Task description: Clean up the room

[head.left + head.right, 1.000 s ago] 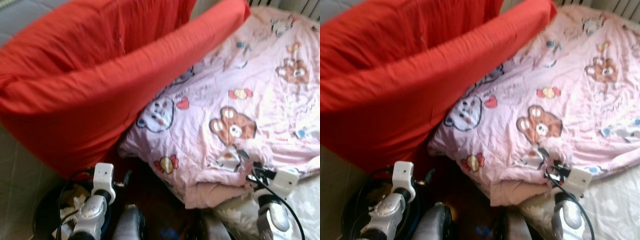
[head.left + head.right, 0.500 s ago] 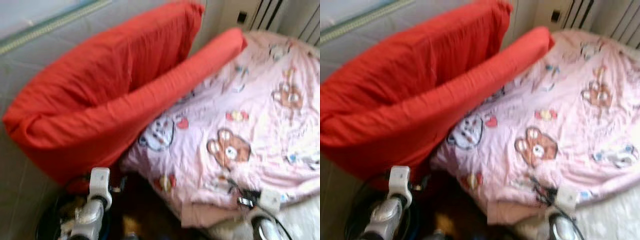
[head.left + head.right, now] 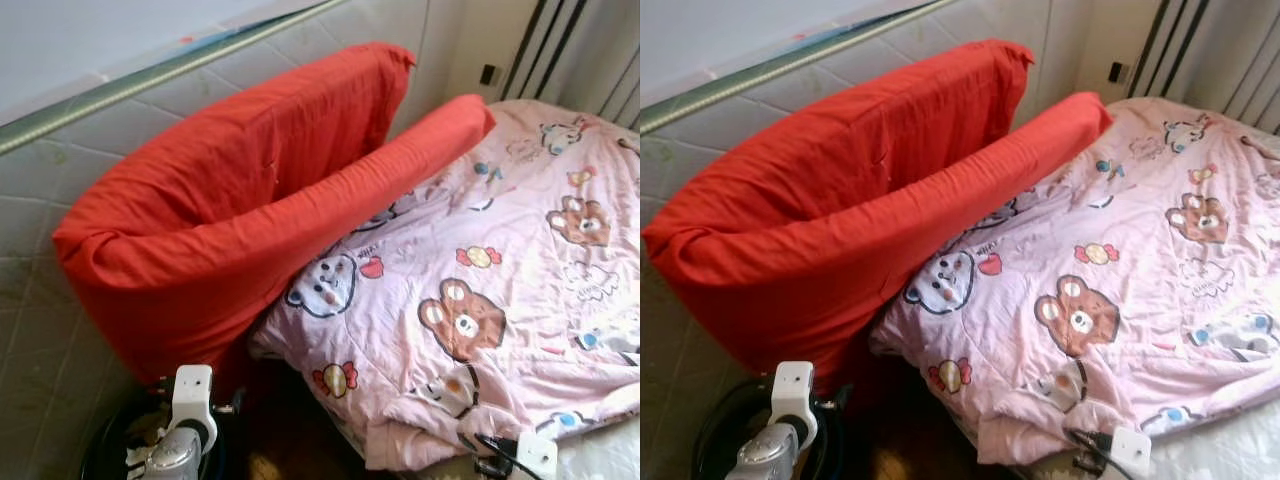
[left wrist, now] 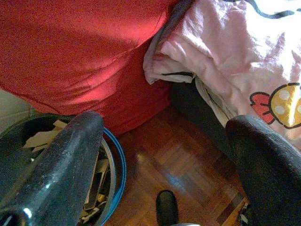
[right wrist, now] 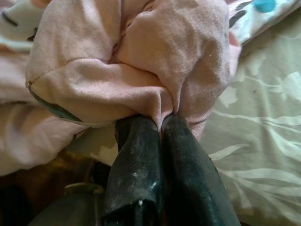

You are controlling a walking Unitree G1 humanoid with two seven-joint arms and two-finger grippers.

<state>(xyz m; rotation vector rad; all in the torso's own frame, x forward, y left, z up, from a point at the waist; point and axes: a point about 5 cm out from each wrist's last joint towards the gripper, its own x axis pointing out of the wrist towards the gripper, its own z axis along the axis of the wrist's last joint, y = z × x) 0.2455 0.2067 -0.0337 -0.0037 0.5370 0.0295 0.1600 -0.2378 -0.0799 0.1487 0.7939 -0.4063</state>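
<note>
Pink quilt (image 5: 141, 70) pinched in right gripper (image 5: 162, 123)

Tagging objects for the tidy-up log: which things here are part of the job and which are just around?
In play:
pink blanket
right gripper, pinching its edge
left gripper, open, idle

Just around:
folded red mattress
bin
bedsheet
wood floor

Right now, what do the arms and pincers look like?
Silver metal forearms with white blocky wrist housings and thin black cables looping around them. The left pincer and right pincer each have two long, matte black, scuffed fingers with rounded tips.
</note>
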